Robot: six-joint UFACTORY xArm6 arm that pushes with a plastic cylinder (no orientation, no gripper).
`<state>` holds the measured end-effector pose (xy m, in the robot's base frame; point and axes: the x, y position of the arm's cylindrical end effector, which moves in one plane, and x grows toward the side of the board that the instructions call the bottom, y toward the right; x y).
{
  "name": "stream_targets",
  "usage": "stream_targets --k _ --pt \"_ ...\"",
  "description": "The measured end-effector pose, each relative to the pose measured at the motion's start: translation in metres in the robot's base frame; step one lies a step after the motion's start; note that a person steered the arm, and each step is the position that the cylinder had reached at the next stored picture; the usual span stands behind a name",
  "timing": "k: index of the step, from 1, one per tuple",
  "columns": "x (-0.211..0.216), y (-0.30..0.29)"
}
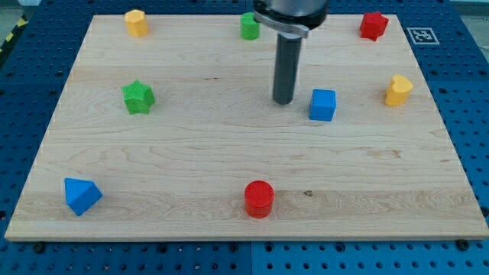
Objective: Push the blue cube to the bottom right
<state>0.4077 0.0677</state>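
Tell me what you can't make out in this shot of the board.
- The arm above my tip: cut off by the view's top edge.
- Green block at the top: partly hidden behind the rod's mount, shape unclear.
- Exactly how far my tip is from the blue cube on its right: one view cannot settle it.

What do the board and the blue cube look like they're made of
The board looks like pale, matte wood, with visible grain streaks and plank seams. The blue cube beside my tip looks like moulded plastic or painted wood; its even, slightly glossy colour leaves that open.
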Motion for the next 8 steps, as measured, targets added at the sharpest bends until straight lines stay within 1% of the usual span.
stream_targets --k 2,3,5,7,8 --pt "0.02 0.025" --pt "0.022 0.041" --pt "0.016 0.039" --pt "0.0 0.066" --pt "0.0 0.067"
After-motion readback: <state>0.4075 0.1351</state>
